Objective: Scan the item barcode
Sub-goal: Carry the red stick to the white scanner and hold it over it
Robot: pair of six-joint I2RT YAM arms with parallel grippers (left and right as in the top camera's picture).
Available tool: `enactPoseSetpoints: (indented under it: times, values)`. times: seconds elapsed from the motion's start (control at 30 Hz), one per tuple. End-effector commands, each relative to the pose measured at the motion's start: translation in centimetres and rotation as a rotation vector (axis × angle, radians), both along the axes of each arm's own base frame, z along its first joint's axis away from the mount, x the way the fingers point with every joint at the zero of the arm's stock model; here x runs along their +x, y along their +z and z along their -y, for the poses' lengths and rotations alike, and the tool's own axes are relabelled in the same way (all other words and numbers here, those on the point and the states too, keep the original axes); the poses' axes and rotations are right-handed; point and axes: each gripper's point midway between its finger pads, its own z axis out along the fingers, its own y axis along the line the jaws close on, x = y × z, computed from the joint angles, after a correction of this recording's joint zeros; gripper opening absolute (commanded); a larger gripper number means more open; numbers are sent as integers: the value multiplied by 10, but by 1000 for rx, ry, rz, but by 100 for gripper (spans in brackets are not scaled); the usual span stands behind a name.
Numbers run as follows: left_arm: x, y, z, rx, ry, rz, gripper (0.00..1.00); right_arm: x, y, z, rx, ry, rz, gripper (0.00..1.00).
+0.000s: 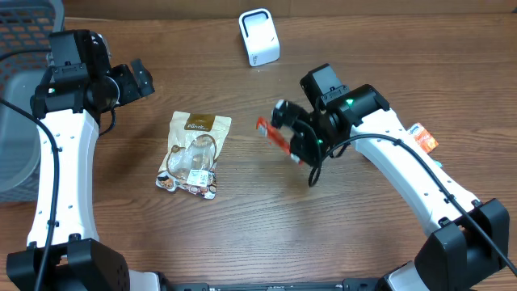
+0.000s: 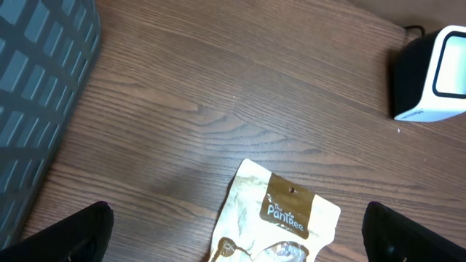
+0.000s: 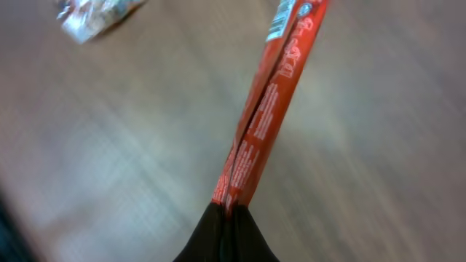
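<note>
Overhead: wood-grain table [image 1: 242,234], white scanner [image 1: 258,37] far side, basket [image 1: 24,20] far-left.

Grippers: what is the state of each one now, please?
Left gripper: open, empty.
Right gripper: shut on red packet.

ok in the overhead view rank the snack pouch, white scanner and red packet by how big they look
1. snack pouch
2. white scanner
3. red packet, partly hidden by the right pincer
</note>
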Motion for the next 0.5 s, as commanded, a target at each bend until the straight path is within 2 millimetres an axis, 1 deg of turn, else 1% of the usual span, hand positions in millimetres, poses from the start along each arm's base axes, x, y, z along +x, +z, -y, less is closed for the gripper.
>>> enactPoseSetpoints:
  times: [0.0, 0.1, 0.2, 0.33, 0.47]
  values:
    - [3, 12, 5, -9, -3, 30, 100, 29, 8, 11, -49, -154, 109, 4]
    - [3, 12, 5, -9, -3, 31, 100, 53, 14, 27, -131, -215, 226, 3]
    - [3, 12, 5, -9, -3, 30, 100, 75, 28, 37, -182, -258, 338, 4]
    - [3, 12, 5, -9, -3, 30, 100, 110, 55, 41, -212, -276, 527, 3]
    - [3, 12, 5, -9, -3, 30, 100, 139, 71, 43, -278, -235, 684, 3]
